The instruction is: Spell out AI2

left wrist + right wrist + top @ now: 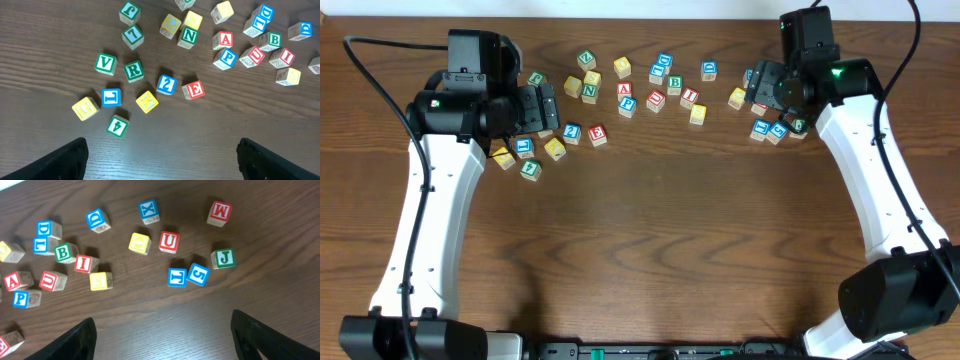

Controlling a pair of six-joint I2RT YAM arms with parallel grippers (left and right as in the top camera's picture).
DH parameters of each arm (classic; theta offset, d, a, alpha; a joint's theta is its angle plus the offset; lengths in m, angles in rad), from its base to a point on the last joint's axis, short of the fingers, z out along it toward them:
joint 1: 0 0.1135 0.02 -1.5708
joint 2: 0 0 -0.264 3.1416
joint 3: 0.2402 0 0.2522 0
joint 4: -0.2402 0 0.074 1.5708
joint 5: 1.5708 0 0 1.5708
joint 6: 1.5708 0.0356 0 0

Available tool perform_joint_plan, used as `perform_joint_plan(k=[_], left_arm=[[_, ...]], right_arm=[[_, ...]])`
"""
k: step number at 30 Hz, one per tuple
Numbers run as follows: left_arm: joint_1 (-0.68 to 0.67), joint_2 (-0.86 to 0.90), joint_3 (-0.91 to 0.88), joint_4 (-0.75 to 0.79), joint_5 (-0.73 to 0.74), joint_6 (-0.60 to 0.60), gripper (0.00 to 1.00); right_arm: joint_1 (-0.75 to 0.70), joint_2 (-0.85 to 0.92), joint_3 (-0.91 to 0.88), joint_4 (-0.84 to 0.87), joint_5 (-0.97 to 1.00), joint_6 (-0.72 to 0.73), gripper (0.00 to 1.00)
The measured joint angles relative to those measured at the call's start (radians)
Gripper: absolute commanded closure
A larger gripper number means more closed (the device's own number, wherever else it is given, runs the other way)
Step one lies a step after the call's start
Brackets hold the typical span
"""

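So the dark brown wooden table (640,250) has a mess of small wooden letter cubes (665,63) strewn across its 12 o'clock side. Nothing is lined up yet, so I'd say the spelling hasn't really started. The white left arm (430,200) reaches toward 10 o'clock and the white right arm (870,160) toward 2, each over its own end of the pile, probably to split the picking. The left gripper (165,161) and right gripper (162,339) both have their fingers spread wide with nothing in them. The blue "2" cube (572,132) lies at 4 o'clock of the left gripper, just beside a red "E" cube (597,134). The red "A" cube (625,89) sits mid-pile at 12 o'clock of a blue "P" cube (627,104). The red "I" cube (689,96) is at 9 o'clock of the right gripper, so it's that arm's pick I guess.
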Motion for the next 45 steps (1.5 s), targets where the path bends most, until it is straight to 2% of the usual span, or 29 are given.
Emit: perform_joint_plan(k=[23, 37, 45], left_arm=[[0.0, 0.0, 0.0, 0.0, 0.0, 0.0, 0.05], [0.0, 0.0, 0.0, 0.0, 0.0, 0.0, 0.05], [0.0, 0.0, 0.0, 0.034, 0.0, 0.0, 0.05]], right_arm=[[0.0, 0.0, 0.0, 0.002, -0.036, 0.001, 0.15], [0.007, 0.0, 0.0, 0.004, -0.084, -0.072, 0.13], [0.057, 0.0, 0.0, 0.071, -0.116, -0.097, 0.15]])
